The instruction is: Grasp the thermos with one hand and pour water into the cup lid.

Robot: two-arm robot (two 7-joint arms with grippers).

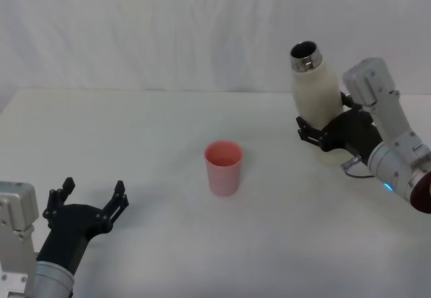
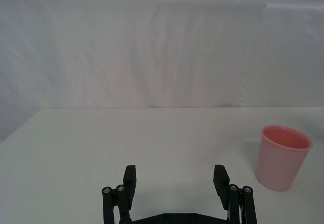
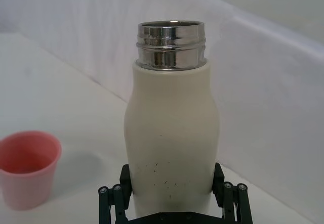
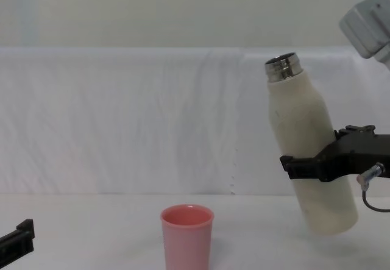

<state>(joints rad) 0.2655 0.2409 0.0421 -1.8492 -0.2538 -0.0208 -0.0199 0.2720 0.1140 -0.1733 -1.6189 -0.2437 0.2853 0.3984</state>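
Note:
The cream-white thermos [image 1: 315, 89] hangs above the table at the right, tilted a little toward the centre, its open steel neck [image 1: 304, 55] uppermost. My right gripper [image 1: 322, 128] holds its lower body; the same grip shows in the chest view on the thermos [image 4: 308, 148] and in the right wrist view on the thermos [image 3: 171, 133]. The pink cup lid [image 1: 223, 167] stands upright at mid-table, left of the thermos, also seen as the cup lid [image 4: 186, 236] and the cup lid [image 2: 281, 156]. My left gripper [image 1: 89, 197] rests open near the front left, fingers apart around nothing.
A white cloth-covered table [image 1: 148, 136] runs to a white draped backdrop [image 1: 168, 29]. Bare surface lies between the cup lid and both arms.

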